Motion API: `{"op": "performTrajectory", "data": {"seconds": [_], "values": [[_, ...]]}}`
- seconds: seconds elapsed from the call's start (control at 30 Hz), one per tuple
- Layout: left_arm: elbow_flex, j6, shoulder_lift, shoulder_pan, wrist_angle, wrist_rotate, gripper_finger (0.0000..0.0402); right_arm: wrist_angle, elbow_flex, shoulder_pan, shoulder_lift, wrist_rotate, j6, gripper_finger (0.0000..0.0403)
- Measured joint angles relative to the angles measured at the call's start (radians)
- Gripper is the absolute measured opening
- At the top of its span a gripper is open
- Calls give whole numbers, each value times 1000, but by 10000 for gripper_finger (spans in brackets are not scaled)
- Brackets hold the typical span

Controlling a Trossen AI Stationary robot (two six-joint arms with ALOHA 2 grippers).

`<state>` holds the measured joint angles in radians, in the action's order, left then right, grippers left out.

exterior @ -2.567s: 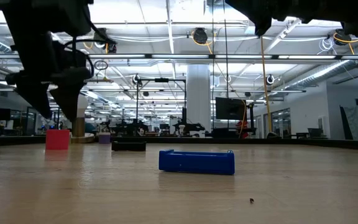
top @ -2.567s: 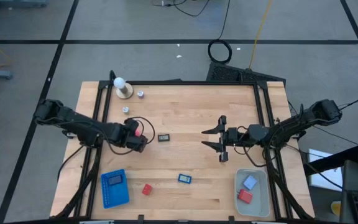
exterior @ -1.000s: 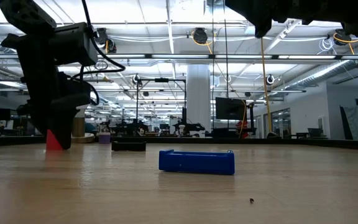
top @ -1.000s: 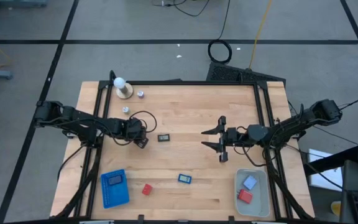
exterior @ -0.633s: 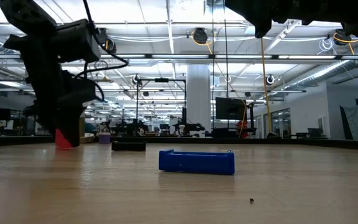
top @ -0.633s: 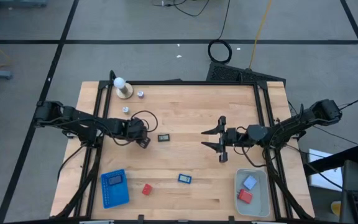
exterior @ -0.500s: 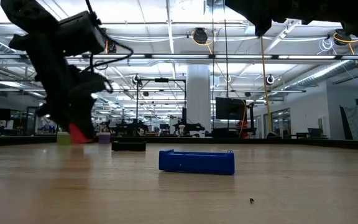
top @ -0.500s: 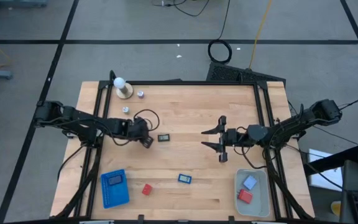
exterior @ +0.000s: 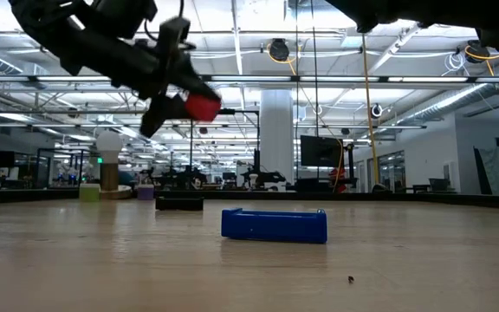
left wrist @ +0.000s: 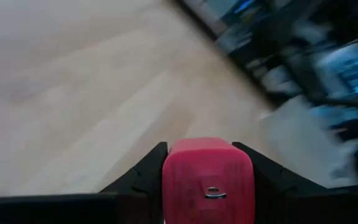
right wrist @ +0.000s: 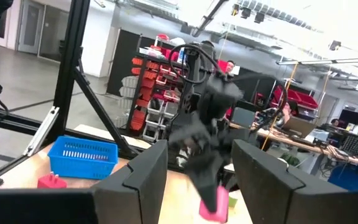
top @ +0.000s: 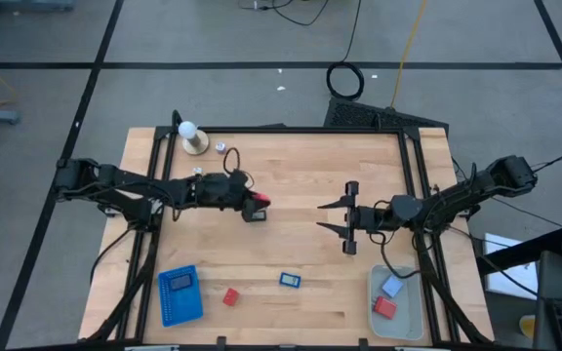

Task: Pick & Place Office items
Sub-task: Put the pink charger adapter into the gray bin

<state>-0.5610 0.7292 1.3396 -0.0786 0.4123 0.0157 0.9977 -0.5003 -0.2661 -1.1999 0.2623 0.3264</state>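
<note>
A red block point(left wrist: 207, 180) is gripped in the left gripper point(top: 254, 206) jaws, lifted mid-surface. The right gripper point(top: 347, 217) jaws are held open. The grip should be kept firm until the right gripper takes the block.

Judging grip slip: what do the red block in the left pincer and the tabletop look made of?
Red rounded block: likely moulded plastic, smooth, faint sheen, small metal-looking fitting on its face. Pale planked tabletop: wood, visible grain and board seams, matte.
</note>
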Motion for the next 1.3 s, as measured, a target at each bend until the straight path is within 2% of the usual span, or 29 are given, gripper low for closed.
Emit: {"op": "performTrajectory", "data": {"seconds": [0.13,0.33,0.5,0.77,1.07,1.3], "values": [[0,0,0,-20,180,-65,146,9,0,17,0,47,-38,176],[0,37,0,-43,409,-71,146,-12,0,73,0,48,-25,211],[0,69,0,-64,518,-68,146,-1,0,132,0,52,35,248],[-57,140,28,-80,534,-103,146,-72,-40,224,-1,48,36,282],[-248,186,235,-114,522,-186,146,-131,-109,241,-32,48,43,286],[-356,253,363,-159,531,-304,146,-143,-111,241,-32,49,52,286]]}}
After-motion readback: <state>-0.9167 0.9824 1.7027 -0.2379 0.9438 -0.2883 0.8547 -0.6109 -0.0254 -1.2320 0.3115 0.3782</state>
